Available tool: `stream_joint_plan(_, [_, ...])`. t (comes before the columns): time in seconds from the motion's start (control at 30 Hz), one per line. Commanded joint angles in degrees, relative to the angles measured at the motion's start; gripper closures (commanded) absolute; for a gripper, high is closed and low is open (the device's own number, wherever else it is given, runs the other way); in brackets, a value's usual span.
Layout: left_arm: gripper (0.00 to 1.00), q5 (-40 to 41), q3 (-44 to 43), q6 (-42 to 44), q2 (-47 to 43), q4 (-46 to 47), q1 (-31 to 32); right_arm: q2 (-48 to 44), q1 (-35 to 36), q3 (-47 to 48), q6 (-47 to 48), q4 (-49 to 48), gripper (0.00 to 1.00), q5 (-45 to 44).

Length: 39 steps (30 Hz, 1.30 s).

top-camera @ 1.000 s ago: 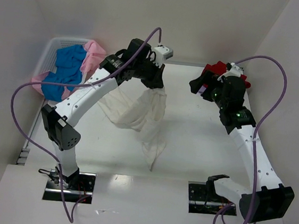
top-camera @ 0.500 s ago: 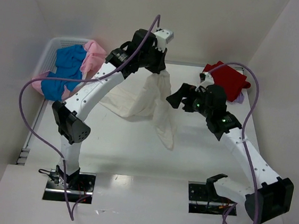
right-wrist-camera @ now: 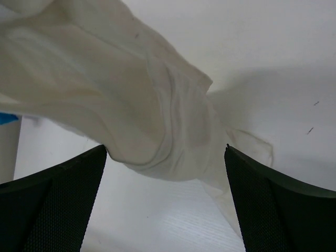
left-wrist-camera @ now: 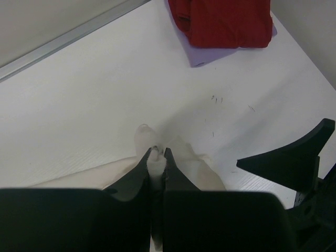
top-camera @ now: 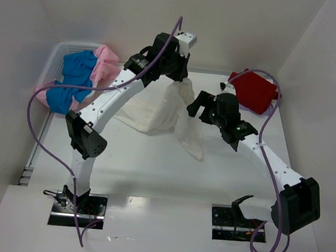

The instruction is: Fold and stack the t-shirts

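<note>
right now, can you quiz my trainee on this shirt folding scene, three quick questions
1. True or false: the left gripper is shut on the cream-white t-shirt.
2. Fill in: the right gripper is ____, gripping nothing.
3. The red t-shirt lies: A) in the right gripper, B) on the lavender t-shirt, C) under the cream-white t-shirt.
Key: 1 true; 2 open; 3 B.
</note>
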<state>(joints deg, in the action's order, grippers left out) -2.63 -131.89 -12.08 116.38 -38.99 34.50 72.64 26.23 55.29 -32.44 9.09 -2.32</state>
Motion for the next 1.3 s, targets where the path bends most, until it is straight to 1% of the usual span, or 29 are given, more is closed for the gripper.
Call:
stream_joint_plan(0.0, [1.0,0.5,1.2,0.7,-4.8,2.1,-0.1,-1.4,-0.2,2.7,-2.3,-3.9,0.03,-7.3])
stream_joint_plan(0.1, [1.0,0.5,2.4,0.7,-5.4,2.6,-0.1,0.3,-0.2,2.8,-2.3,-5.2,0.06,-6.7])
stream_joint_plan(0.23, [1.0,-0.7,3.7,0.7,-6.5,3.1,-0.1,5.8,-0.2,4.3,-2.8,-5.7,0.1,-6.7])
stream_joint_plan(0.27, [1.0,-0.7,4.3,0.7,-6.9,3.1,-0.1,6.7,-0.2,4.3,-2.8,-5.8,0.13,-5.7])
stream_joint_plan(0.3, [1.0,-1.4,5.1,0.7,-7.0,3.1,-0.1,8.4,-0.2,4.8,-3.4,-6.5,0.2,-4.2])
stream_joint_plan(0.37, [1.0,-1.4,5.7,0.7,-7.5,3.7,-0.1,9.7,-0.2,4.8,-4.1,-8.2,0.28,-2.2])
stream_joint_plan(0.43, [1.0,-1.4,5.8,0.7,-8.1,3.7,-0.1,11.6,-0.2,5.4,-4.7,-8.3,0.32,-2.2])
stream_joint_plan(0.5, [1.0,-1.0,5.8,0.7,-8.1,3.7,-0.1,12.7,-0.2,5.9,-4.8,-8.3,0.39,-2.2])
stream_joint_plan(0.53, [1.0,-0.9,5.8,0.7,-8.1,3.7,-0.1,13.2,-0.2,6.1,-4.8,-7.9,0.51,-2.5])
stream_joint_plan(0.6, [1.0,-0.4,5.8,0.7,-8.1,3.7,-0.1,13.5,-0.2,6.6,-5.4,-7.3,0.83,-3.1])
stream_joint_plan(0.63, [1.0,-0.4,5.8,0.7,-8.1,3.7,-0.4,13.5,-0.2,6.9,-5.4,-6.9,0.92,-3.7])
stream_joint_plan(0.67, [1.0,-0.1,5.8,1.0,-8.1,3.7,-0.7,13.5,-0.2,7.5,-5.4,-6.5,0.98,-4.6])
stream_joint_plan(0.7, [1.0,0.7,5.8,1.3,-8.1,3.7,-0.9,13.5,-0.2,8.1,-5.1,-5.6,1.0,-5.8])
stream_joint_plan(0.8, [1.0,2.9,6.9,1.4,-8.7,3.7,-2.5,12.8,-1.5,13.5,-2.7,-0.5,1.0,-10.2])
stream_joint_plan(0.87, [1.0,4.4,7.7,1.4,-9.2,3.9,-4.2,12.2,-4.4,18.1,-1.4,2.9,1.0,-10.4])
stream_joint_plan(1.0, [1.0,10.8,8.5,2.5,-12.6,4.9,-6.2,5.9,-9.6,26.0,2.1,4.9,1.0,-12.9])
stream_joint_plan(1.13, [1.0,14.9,7.4,3.6,-15.6,5.4,-8.3,2.9,-11.6,31.3,4.5,7.7,1.0,-14.2])
stream_joint_plan(1.27, [1.0,16.6,7.3,4.8,-20.0,6.5,-8.3,-2.7,-11.6,32.0,5.8,9.2,1.0,-12.1])
